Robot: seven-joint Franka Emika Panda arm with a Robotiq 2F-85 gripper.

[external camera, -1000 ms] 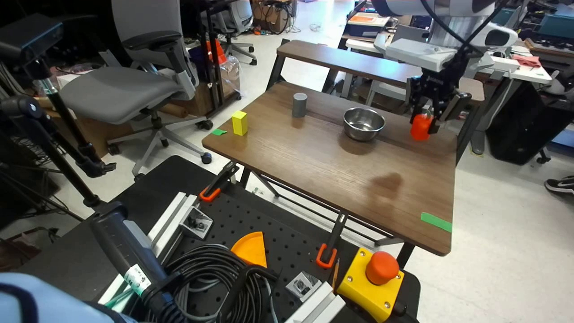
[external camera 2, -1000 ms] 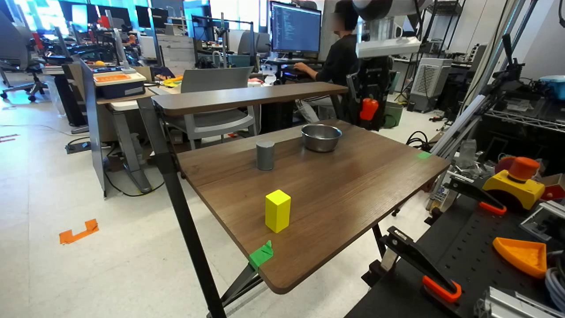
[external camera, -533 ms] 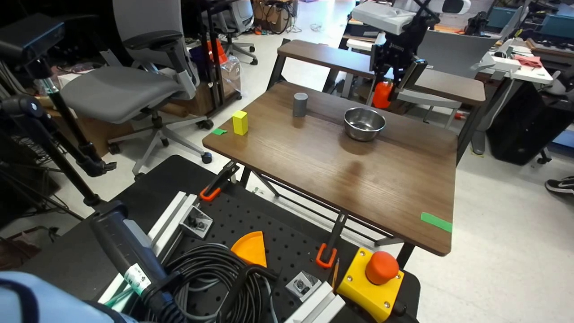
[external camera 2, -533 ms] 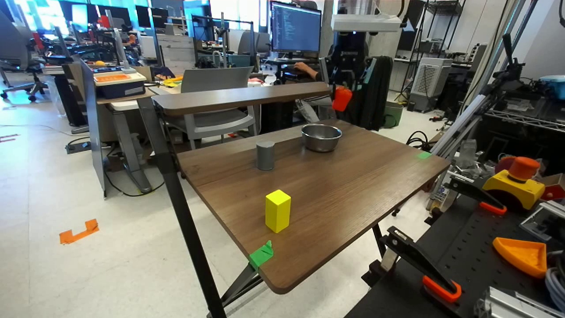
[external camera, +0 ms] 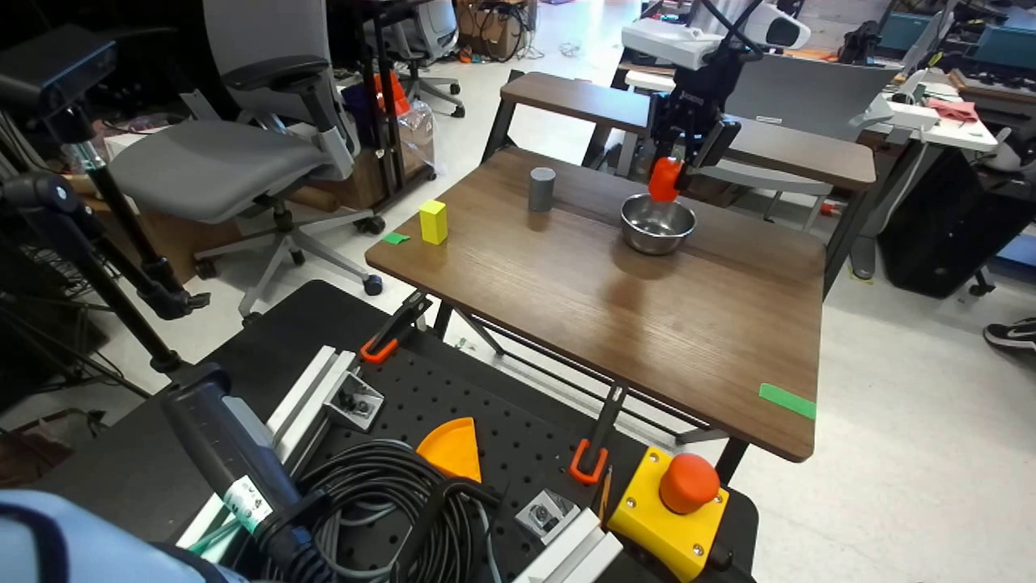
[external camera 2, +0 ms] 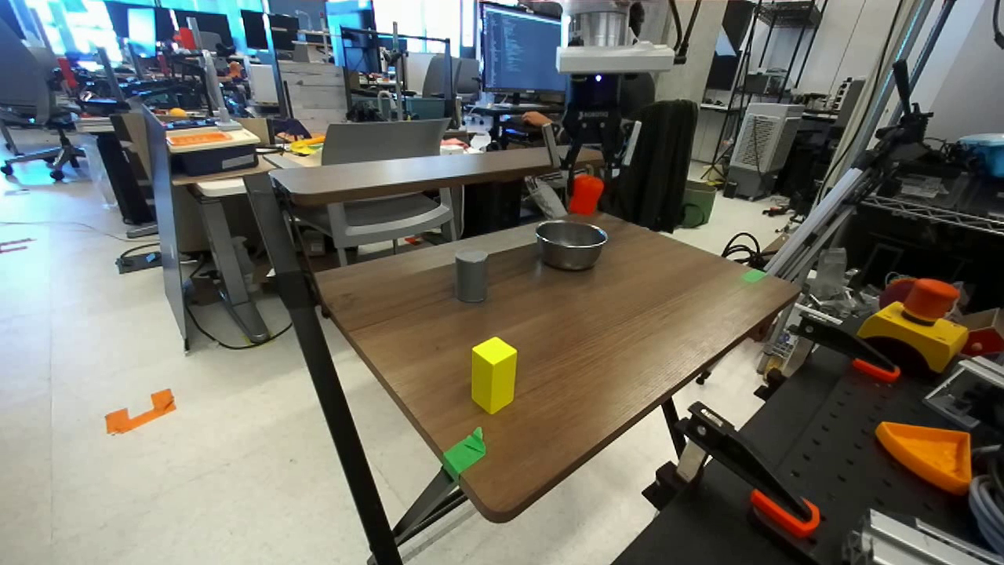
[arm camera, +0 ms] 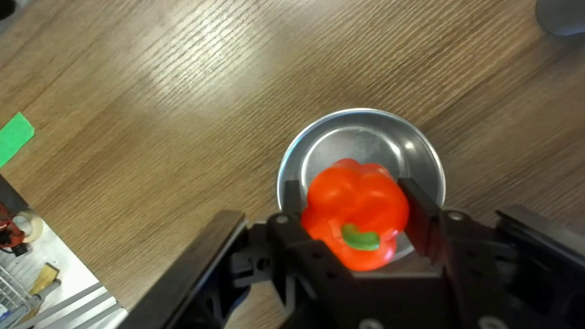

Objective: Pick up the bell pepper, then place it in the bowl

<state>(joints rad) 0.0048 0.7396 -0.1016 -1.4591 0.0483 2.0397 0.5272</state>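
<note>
The bell pepper, red-orange and lumpy with a green stem point(arm camera: 354, 201), is held between the two black fingers of my gripper point(arm camera: 351, 194) in the wrist view. It also shows in both exterior views as a red-orange lump point(external camera: 664, 180) point(external camera 2: 586, 196). The bowl, round and shiny silver point(external camera: 657, 235), stands upright on the table and also shows in an exterior view point(external camera 2: 571, 251). In the wrist view the bowl point(arm camera: 361, 139) lies below the pepper, which hides part of its inside. The pepper is raised just above the bowl, toward its far rim. The pepper's underside is hidden in the wrist view.
A grey cylinder point(external camera: 541, 190) and a yellow block point(external camera: 433, 223) stand on the brown table point(external camera: 566, 275). A raised wooden shelf point(external camera 2: 439, 169) runs along the table's back edge, near the gripper. Clamps and a black pegboard point(external camera: 518, 445) lie by the front edge.
My gripper has carried the pepper across the table to over the bowl. It rose at first, and in the last half second it has come down toward the bowl. The bowl has not moved.
</note>
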